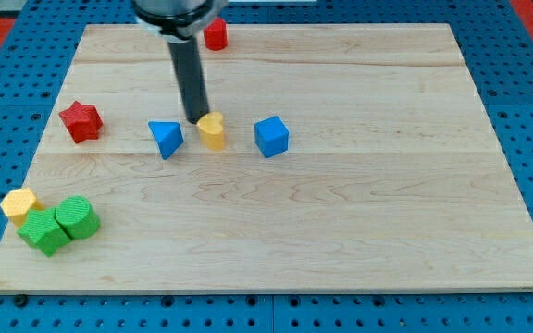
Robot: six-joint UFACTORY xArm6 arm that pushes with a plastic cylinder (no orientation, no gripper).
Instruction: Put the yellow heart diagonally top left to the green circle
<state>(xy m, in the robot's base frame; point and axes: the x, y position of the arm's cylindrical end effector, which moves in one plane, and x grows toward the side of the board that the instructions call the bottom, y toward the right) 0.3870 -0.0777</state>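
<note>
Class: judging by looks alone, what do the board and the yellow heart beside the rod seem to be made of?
Board: pale wood, matte, showing grain lines and plank seams. Yellow heart, touching my tip: probably painted wood or plastic; flat uniform colour, no grain visible, so uncertain.

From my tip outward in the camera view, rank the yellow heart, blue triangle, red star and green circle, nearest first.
1. Yellow heart: right at my tip, on the view's right of it.
2. Blue triangle: a little toward the view's left.
3. Red star: farther toward the view's left.
4. Green circle: the view's bottom left corner.
</note>
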